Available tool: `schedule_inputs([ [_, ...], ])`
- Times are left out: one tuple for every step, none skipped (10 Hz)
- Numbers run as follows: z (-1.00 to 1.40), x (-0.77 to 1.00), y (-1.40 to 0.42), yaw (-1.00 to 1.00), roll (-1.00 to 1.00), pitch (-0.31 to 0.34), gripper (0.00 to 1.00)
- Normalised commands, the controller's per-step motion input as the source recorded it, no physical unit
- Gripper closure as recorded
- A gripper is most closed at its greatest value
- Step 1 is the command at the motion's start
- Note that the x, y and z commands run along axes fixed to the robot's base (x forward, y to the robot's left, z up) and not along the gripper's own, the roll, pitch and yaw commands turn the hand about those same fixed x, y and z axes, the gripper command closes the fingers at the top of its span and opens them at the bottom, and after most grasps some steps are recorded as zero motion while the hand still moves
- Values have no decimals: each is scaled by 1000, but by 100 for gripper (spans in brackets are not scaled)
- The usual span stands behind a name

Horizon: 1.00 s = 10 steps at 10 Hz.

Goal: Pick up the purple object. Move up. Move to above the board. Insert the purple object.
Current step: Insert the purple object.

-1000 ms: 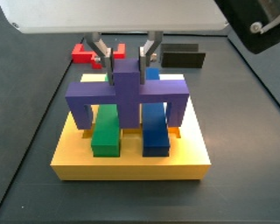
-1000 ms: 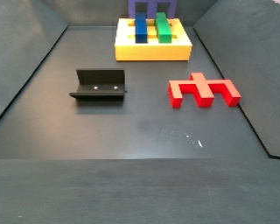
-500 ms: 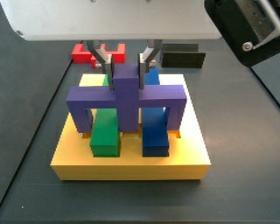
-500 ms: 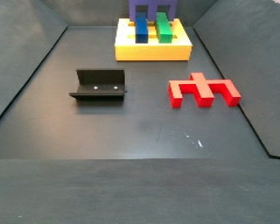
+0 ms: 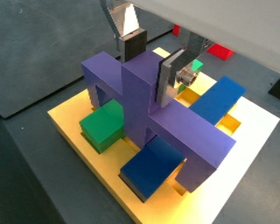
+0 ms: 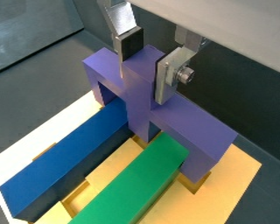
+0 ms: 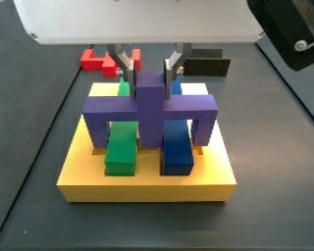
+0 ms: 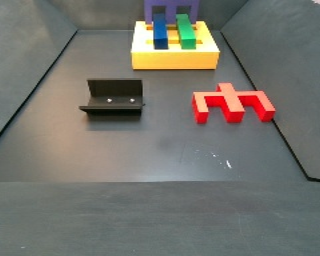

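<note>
The purple object (image 7: 146,108) is held just above the yellow board (image 7: 146,186), its legs down at both sides and its stem between the green bar (image 7: 119,152) and the blue bar (image 7: 176,152). It shows in both wrist views (image 5: 154,114) (image 6: 143,87) and at the far end of a side view (image 8: 167,10). My gripper (image 7: 148,71) is above the board, its fingers astride the top of the stem. In both wrist views the gripper (image 5: 152,68) (image 6: 149,66) is closed on the stem, one pad on each side of it.
A red notched block (image 8: 232,102) lies on the dark floor away from the board. The dark fixture (image 8: 113,97) stands to its left in that view. Both show behind the board in a side view: the red block (image 7: 101,61) and the fixture (image 7: 206,65).
The purple object has sunk slightly lower towards the board. The fingers have stayed just as wide around the stem.
</note>
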Motion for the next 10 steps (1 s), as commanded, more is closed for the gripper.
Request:
schedule_inputs([
  [-200,0,0,-83,0,-29,100],
  [-200,0,0,-66,0,-34,100],
  [-206,-9,0,-51,0,-44,100],
  [-203,0,0,-46,0,-47,100],
  [-206,0,0,-51,0,-53,100],
  [-200,-11,0,-54,0,-53,100],
  [-183,-3,0,-60,0,-37,100],
  [-183,0,11,-54,0,-34,100],
  [-326,-9,23,-40,0,-83,100],
  [-554,-46,49,-37,-26,-166,100],
])
